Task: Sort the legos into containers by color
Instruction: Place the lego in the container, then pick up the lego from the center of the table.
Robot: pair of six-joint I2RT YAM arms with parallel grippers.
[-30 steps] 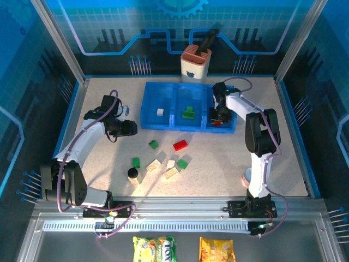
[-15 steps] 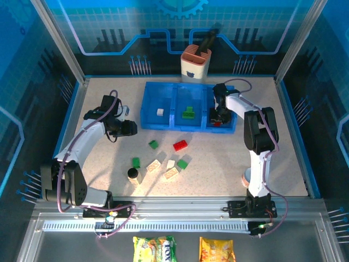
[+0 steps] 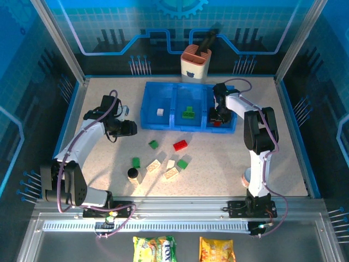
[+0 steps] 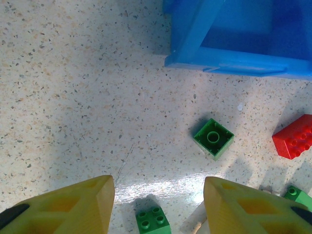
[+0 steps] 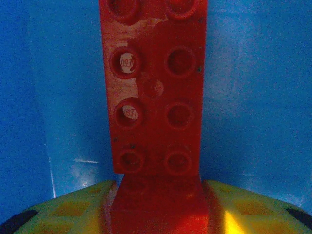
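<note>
little has moved since one second ago: the right arm leans a tiny bit more to the left, and all bricks lie where they were. the right gripper (image 3: 217,117) is down inside the right compartment of the blue tray (image 3: 146,117). in its wrist view a red brick (image 5: 156,97) stands between the yellow fingers (image 5: 243,204), over the blue floor. the fingers sit close at both sides of the brick, but i cannot tell if they press it or are just beside it. the left gripper (image 3: 131,127) hovers left of the tray with jaws apart and nothing between them. a cream brick (image 3: 160,112) lies in the left compartment and a green brick (image 3: 188,113) in the middle one. more red, green and cream bricks lie on the table in front of the tray, near a black cylinder (image 3: 132,173).
</note>
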